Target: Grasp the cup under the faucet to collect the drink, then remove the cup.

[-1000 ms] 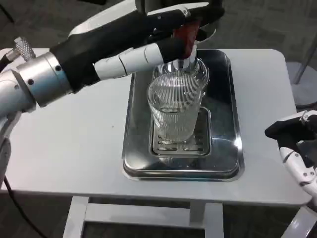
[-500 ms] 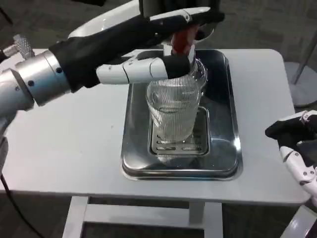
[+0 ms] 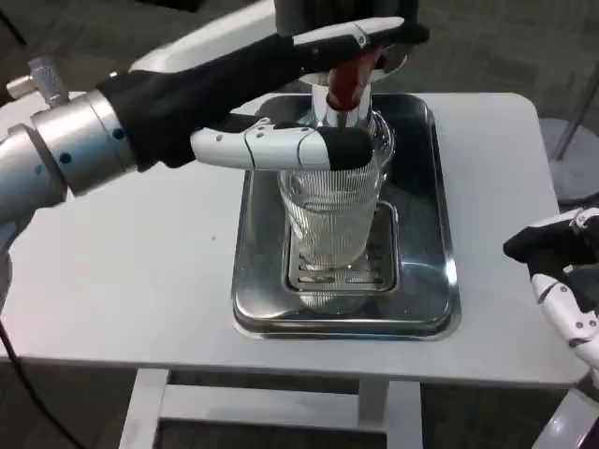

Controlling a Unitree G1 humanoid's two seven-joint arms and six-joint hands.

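Observation:
A ribbed clear glass cup (image 3: 329, 213) stands upright on the drain grate (image 3: 339, 273) of a steel tray (image 3: 423, 234), right under the faucet spout (image 3: 339, 110) with its red lever (image 3: 350, 77). My left hand (image 3: 281, 94) reaches in from the left. Its upper fingers (image 3: 360, 36) lie over the top of the red lever, and its thumb (image 3: 285, 147) stretches across the front of the cup's rim. The fingers are spread wide and close on nothing that I can see. My right hand (image 3: 560, 281) waits at the table's right edge, holding nothing.
The white table (image 3: 140, 271) has bare surface left and right of the tray. The faucet body (image 3: 309, 14) rises behind the tray. My left forearm (image 3: 84, 150) crosses the table's left rear. Grey floor lies beyond the table's edges.
My left thumb has dropped and swung right, from beside the faucet to across the cup's rim. The upper fingers stay over the red lever. Cup and right hand are unmoved.

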